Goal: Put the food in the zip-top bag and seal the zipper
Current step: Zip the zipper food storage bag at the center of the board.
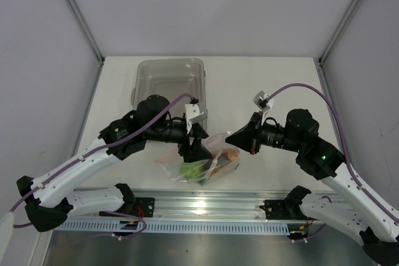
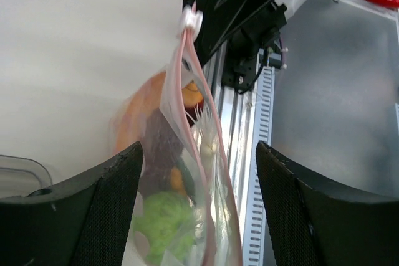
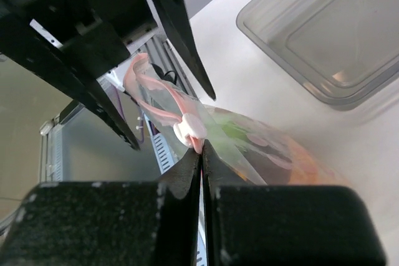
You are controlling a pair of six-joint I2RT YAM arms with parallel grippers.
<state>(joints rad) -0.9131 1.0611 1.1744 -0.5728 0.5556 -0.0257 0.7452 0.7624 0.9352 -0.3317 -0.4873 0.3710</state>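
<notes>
Left wrist view: the left end effector (image 2: 198,149) stands wide, its two black fingers either side of the small transparent crinkly zip-top bag (image 2: 187,216) without clamping it. Inside the bag lie a green piece (image 2: 163,219), an orange fruit (image 2: 134,123) and a dark-red piece (image 2: 159,151). The right end effector (image 3: 201,152) is pinched tight on the thin pink-red zipper strip (image 3: 153,113), just below its white slider (image 3: 190,130). The bag hangs over the white counter (image 1: 280,85), near a rigid clear grey rectangular bin (image 1: 169,82).
</notes>
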